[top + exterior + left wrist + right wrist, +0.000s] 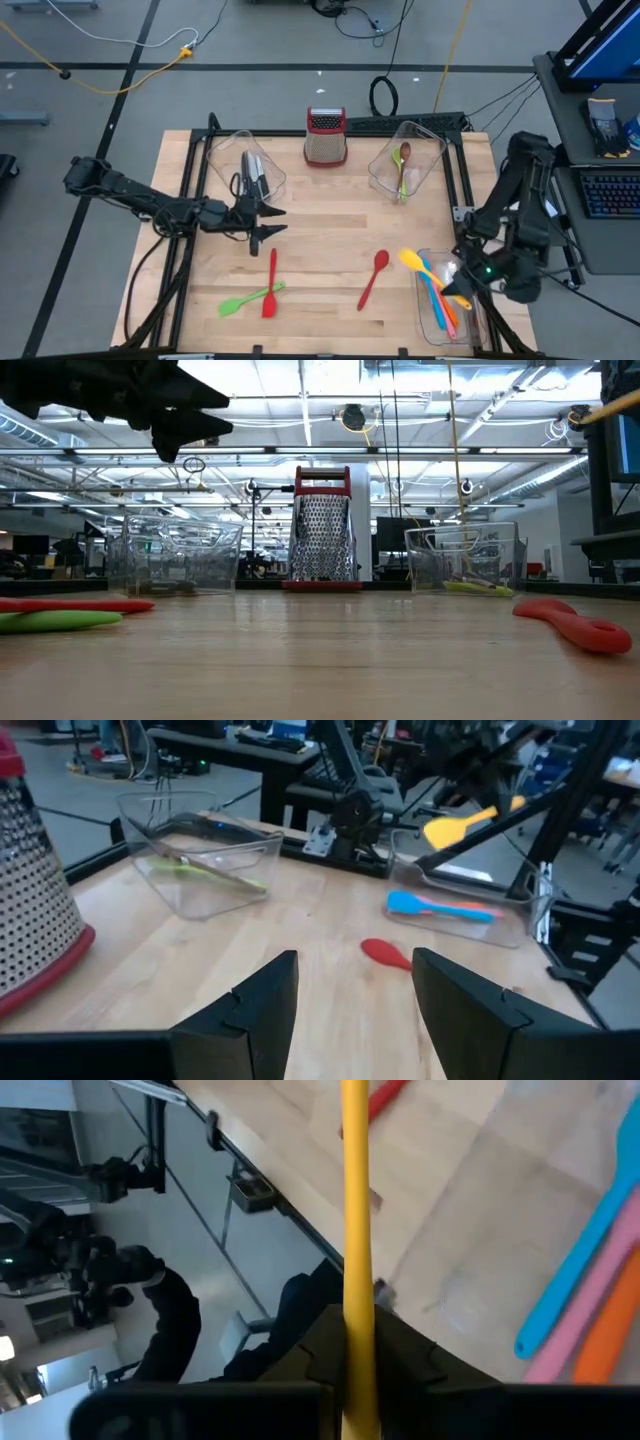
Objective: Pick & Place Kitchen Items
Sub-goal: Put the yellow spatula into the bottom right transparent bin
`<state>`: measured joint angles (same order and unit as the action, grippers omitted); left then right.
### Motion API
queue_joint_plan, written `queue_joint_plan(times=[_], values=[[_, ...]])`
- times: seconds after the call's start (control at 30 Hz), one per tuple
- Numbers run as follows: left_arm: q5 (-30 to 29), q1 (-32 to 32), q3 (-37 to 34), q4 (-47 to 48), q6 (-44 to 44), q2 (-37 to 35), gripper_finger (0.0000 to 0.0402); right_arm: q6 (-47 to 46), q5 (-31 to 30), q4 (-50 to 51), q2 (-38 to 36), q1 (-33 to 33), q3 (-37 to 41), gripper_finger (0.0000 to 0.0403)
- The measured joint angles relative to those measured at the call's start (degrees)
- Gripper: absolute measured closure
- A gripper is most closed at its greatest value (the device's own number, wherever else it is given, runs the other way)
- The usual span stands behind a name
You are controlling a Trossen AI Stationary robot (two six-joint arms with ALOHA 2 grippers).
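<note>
R tool (462,296) pinching yellow spatula (412,261) by stiff handle, we judge light, slippery; L tool (268,222) spread, idle at worktop's 9.

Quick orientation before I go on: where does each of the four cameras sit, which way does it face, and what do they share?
High: overhead, straight down; both arms, left gripper.
Low: table height, facing grater; an arm overhead.
Left wrist: over its open fingers toward red spoon.
Right wrist: past right gripper shut on yellow spatula.
Shared: left wrist and high both show that spatula.
</note>
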<state>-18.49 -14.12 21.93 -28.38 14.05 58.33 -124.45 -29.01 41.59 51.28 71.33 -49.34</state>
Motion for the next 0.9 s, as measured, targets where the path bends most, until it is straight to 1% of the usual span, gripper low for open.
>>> queue_joint_plan(times=[0.07, 0.17, 0.27, 0.4, 0.67, 0.77, 0.9], values=[[-0.2, -0.6, 0.0, -0.8, 0.0, 0.0, 0.0199, -3.0, -1.1, 0.0, 1.3, 2.8, 0.0, 0.0382], [-0.1, -1.1, 0.0, -2.0, 0.0, 0.0, 0.0199, -6.5, -0.9, -0.1, 3.5, 6.1, 0.0, 0.0382], [-0.1, -1.2, 0.0, -2.4, 0.3, 0.0, 0.0199, -6.9, -0.9, -0.4, 5.9, 8.3, -0.8, 0.0382], [-0.2, -1.1, 0.0, -2.8, 1.8, 0.0, 0.0199, -7.0, -1.0, 1.1, 9.5, 10.3, -4.9, 0.0382], [-0.2, -1.2, 0.0, -3.2, 3.2, 0.0, 0.0199, -7.9, -0.3, 11.8, 16.5, 12.7, -15.1, 0.0382], [-0.2, -1.4, 0.0, -3.2, 4.1, 0.0, 0.0199, -8.4, 2.0, 14.8, 18.0, 12.8, -15.8, 0.0382], [-0.2, -2.1, 0.0, -3.2, 4.5, 0.0, 0.0199, -8.4, 2.5, 14.9, 19.0, 11.9, -15.0, 0.0382]])
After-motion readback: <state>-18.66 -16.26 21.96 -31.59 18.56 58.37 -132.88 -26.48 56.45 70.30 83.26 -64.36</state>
